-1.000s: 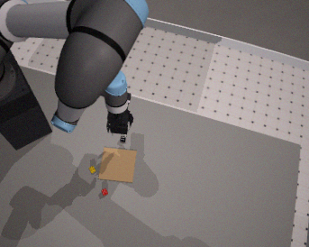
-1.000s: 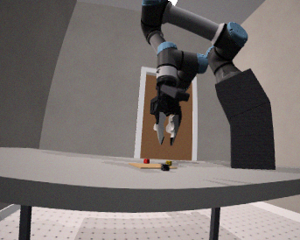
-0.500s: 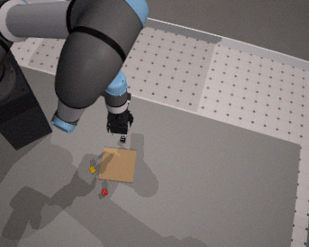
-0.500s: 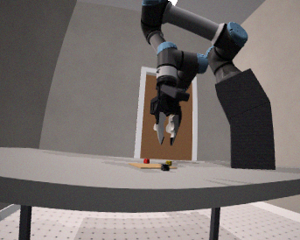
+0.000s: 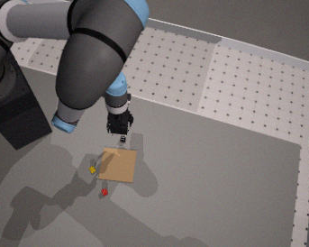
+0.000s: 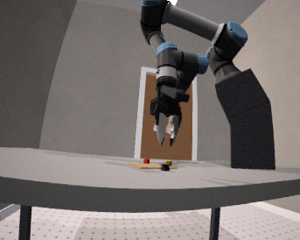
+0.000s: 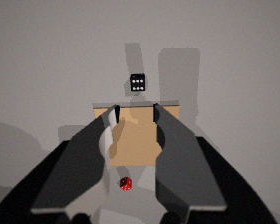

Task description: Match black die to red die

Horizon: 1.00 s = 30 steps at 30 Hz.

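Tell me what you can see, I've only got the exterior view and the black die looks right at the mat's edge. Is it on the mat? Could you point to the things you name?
Observer: No. The wrist view shows the black die (image 5: 122, 139) (image 6: 165, 167) (image 7: 137, 83) off the mat (image 5: 118, 165) (image 6: 143, 166) (image 7: 136, 145), with a strip of table between them.
Operator: Its pips are lost on my screen. Can you read any?
Observer: Yes, the face turned toward the wrist camera has six white pips.
Operator: And the yellow one, is that on the mat?
Observer: No, the top view has the yellow die (image 5: 92, 169) (image 6: 168, 163) just beside the mat, with a gap between them.
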### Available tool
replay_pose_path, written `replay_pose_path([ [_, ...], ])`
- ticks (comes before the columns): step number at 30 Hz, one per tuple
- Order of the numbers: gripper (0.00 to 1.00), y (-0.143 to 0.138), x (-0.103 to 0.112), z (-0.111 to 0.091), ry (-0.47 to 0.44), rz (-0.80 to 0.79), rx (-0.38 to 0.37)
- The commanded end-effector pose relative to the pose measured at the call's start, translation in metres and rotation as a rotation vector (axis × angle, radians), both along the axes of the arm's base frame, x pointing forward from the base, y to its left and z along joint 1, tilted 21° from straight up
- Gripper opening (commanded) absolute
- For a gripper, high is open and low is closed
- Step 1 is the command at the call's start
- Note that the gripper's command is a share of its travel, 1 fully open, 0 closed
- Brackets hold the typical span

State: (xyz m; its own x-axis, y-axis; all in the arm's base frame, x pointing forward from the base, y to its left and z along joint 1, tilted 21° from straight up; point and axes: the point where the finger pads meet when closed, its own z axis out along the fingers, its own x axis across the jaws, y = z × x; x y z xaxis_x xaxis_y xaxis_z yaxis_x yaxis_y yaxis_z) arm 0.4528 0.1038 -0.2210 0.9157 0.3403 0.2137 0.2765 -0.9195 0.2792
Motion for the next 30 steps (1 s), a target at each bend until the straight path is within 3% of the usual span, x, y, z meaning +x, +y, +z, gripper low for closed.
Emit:
replay_pose_path([
  [1, 0.21, -0.001, 0.001, -0.003, -0.001, 0.0, 0.0],
  [30, 0.21, -0.008, 0.012, -0.036, -0.001, 0.0, 0.0],
])
